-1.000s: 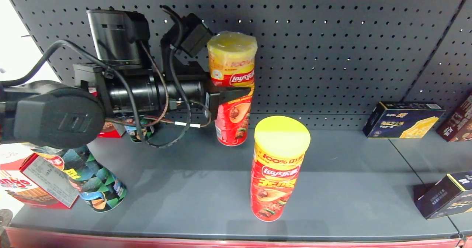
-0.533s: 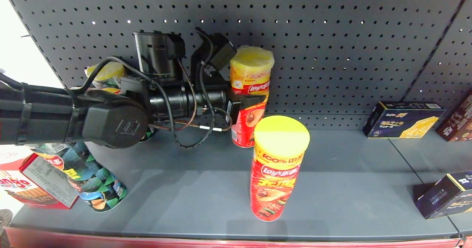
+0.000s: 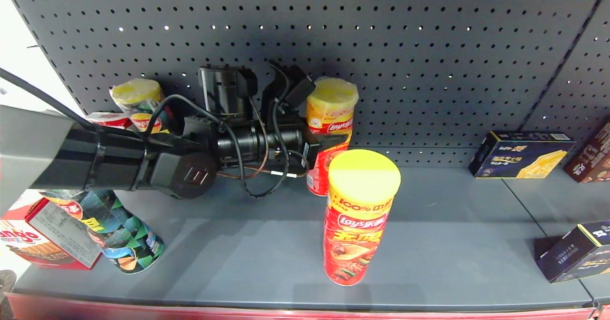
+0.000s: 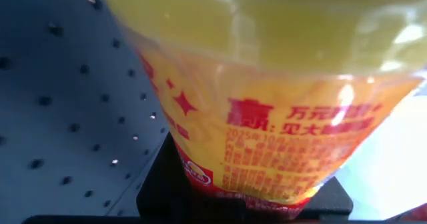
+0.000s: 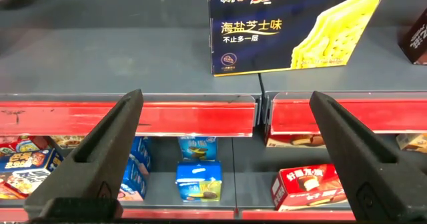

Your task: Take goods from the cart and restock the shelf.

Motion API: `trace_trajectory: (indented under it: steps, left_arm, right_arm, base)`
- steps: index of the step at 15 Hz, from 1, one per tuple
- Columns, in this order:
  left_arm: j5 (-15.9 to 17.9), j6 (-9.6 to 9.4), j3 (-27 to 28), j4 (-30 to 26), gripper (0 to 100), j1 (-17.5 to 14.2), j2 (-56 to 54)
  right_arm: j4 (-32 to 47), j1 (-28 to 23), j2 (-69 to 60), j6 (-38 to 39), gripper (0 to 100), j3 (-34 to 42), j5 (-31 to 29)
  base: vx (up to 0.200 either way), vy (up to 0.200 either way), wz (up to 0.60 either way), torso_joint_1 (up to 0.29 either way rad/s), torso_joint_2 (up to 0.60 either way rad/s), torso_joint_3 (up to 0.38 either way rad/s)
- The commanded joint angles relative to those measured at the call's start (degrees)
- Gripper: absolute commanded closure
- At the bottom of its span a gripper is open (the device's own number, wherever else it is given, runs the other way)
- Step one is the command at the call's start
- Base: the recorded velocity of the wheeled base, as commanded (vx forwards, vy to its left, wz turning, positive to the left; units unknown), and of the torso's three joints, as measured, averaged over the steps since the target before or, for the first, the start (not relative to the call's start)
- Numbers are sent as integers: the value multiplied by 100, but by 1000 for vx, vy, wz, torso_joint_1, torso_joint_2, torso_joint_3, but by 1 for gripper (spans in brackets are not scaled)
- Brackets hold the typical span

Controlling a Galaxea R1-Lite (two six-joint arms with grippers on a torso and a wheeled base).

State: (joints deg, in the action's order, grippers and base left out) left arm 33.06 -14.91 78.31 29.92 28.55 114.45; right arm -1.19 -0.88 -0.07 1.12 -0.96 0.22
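My left gripper (image 3: 329,145) is shut on a red and yellow chip can (image 3: 329,120) with a yellow lid, held upright at the back of the grey shelf (image 3: 452,244), near the pegboard. The same can (image 4: 280,131) is close up in the left wrist view, clamped between the black jaws. A second matching chip can (image 3: 358,217) stands upright in front of it, at the middle of the shelf. My right gripper (image 5: 227,157) is open with nothing between its fingers (image 5: 93,161), facing the red front edge of a shelf.
A teal patterned can (image 3: 126,241) and a red box (image 3: 38,236) sit at the front left. One more can stands at the back left. Dark blue boxes (image 3: 522,154) lie at the right. A dark blue box (image 5: 293,27) stands before the right gripper.
My left arm has carried the chip can to the right and deeper and lower toward the shelf's back, behind the standing can. The can at the back left has come into sight.
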Motion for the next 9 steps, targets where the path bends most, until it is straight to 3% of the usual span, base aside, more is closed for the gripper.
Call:
trace_trajectory:
  steps: [1, 9]
  left_arm:
    - [148, -3, 9, 5, 100, -16, 131]
    - [192, -38, -18, 120, 100, -43, 298]
  right_arm:
    - [-4, 0, 7, 2, 0, 0, 4]
    - [-4, 0, 7, 2, 0, 0, 4]
  base:
    - [0, 0, 0, 0, 0, 0]
    - [0, 0, 0, 0, 0, 0]
